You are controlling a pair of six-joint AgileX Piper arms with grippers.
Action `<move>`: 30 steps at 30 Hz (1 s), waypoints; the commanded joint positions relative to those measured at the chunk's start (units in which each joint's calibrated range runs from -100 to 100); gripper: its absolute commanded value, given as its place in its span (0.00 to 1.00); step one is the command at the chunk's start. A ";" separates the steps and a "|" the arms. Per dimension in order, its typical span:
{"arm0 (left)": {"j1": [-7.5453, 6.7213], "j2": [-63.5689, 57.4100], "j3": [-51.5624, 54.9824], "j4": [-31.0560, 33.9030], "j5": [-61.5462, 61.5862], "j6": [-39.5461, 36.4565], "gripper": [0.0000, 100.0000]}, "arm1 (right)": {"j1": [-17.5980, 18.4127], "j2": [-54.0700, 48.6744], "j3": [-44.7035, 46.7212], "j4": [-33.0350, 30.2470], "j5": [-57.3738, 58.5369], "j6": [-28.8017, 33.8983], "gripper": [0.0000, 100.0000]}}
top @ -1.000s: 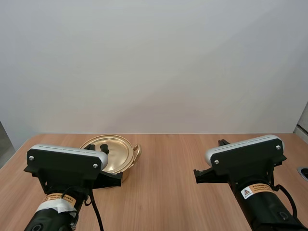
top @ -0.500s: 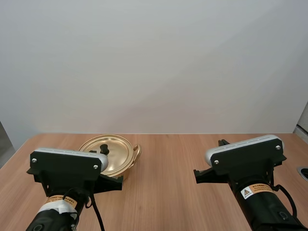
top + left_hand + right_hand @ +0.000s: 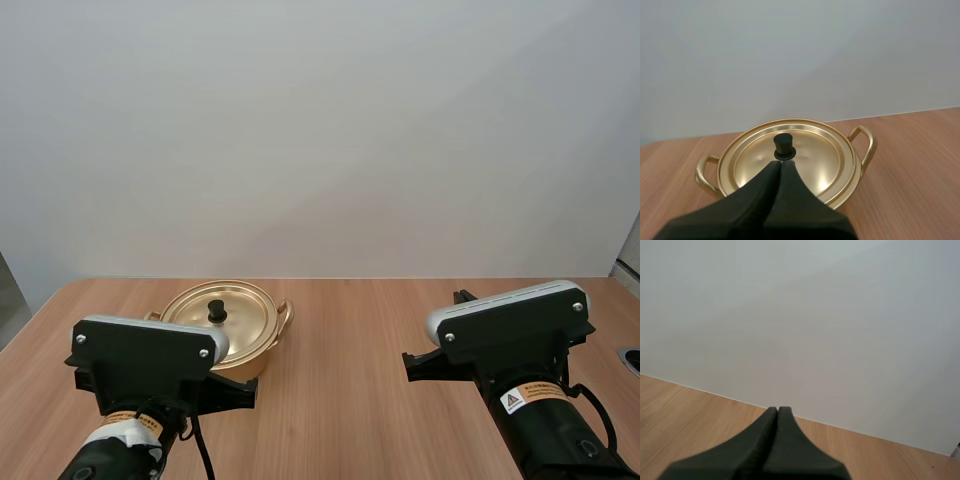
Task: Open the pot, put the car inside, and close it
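Note:
A gold pot (image 3: 232, 330) with two loop handles stands on the wooden table at the left, its lid (image 3: 790, 157) seated flat with a black knob (image 3: 784, 145) in the middle. In the left wrist view my left gripper (image 3: 781, 163) is shut on nothing, its fingers together as one dark wedge, the tip just short of the knob on the near side. My right gripper (image 3: 777, 410) is likewise shut on nothing and hangs over bare table on the right, far from the pot. No car is in view.
The wooden table (image 3: 350, 350) runs back to a plain white wall. My left arm (image 3: 145, 365) stands just in front of the pot and my right arm (image 3: 510, 325) at the near right. Open tabletop lies between them.
My left arm has moved down toward the table, uncovering more of the lid and the pot's body. The right arm has not moved.

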 commanded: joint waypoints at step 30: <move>0.45 0.00 0.00 0.07 0.00 -6.02 0.00 | -0.01 -0.03 0.00 0.02 -0.06 -0.02 0.00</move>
